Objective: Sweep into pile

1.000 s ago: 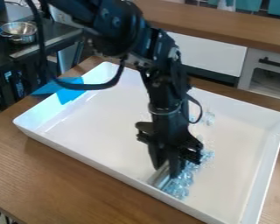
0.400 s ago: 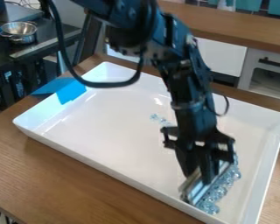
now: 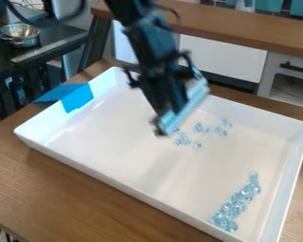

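Away from the near right of the tray, up and back toward its far side, the arm [image 3: 146,40] has swung since the earlier frame, taking its blade off the main streak of clear blue bits and leaving that streak lying uncovered; the wooden surface [image 3: 65,198] carries the big white tray [image 3: 116,146], a patch of blue tape [image 3: 77,98] folded over its left edge; above the tray's far middle hangs the end effector [image 3: 168,105], closed on a flat, pale blade [image 3: 192,97], which looks lifted clear of the tray floor, though by how much I cannot tell; the main streak [image 3: 235,203] lies in the tray's near right part, well apart from the blade, its long axis slanting from lower left to upper right, roughly as the blade's own does; the loose bits [image 3: 182,138], smallest of all, are scattered between the two, closer to the blade, just below and to the right of it as the camera sees them. On that relation the next move turns, I judge: with the single arm already on the far side of the stragglers, the blade wants lowering behind them and pushing toward the lower right, kept broadside to the streak; come down too near, and some could be trapped beneath its edge or slip past its ends.
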{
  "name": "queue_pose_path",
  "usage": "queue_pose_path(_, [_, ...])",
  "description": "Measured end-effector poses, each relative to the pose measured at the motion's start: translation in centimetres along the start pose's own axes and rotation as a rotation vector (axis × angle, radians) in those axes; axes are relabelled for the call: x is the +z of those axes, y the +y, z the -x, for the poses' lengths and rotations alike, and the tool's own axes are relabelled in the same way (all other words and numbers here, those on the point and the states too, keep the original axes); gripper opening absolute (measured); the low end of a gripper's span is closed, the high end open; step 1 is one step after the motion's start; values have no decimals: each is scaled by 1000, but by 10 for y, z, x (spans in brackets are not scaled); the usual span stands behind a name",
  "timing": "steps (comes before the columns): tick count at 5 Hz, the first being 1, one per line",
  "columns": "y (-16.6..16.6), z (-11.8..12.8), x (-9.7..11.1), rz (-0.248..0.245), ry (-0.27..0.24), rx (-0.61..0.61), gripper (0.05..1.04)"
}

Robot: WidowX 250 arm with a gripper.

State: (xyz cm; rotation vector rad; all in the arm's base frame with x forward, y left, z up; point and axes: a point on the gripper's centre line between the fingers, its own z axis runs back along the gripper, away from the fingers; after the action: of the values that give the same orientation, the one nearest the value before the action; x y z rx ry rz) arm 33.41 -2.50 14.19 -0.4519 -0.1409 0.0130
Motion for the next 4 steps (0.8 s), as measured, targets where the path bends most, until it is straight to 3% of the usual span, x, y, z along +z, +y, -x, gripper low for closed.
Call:
queue_pose_path(1, [41,-5,27,-68,-35,58,340])
queue_pose_path(2, [97,-8,19,-140,-21,127,341])
queue_pose_path(4, [141,-18,-27,-283,-37,208,341])
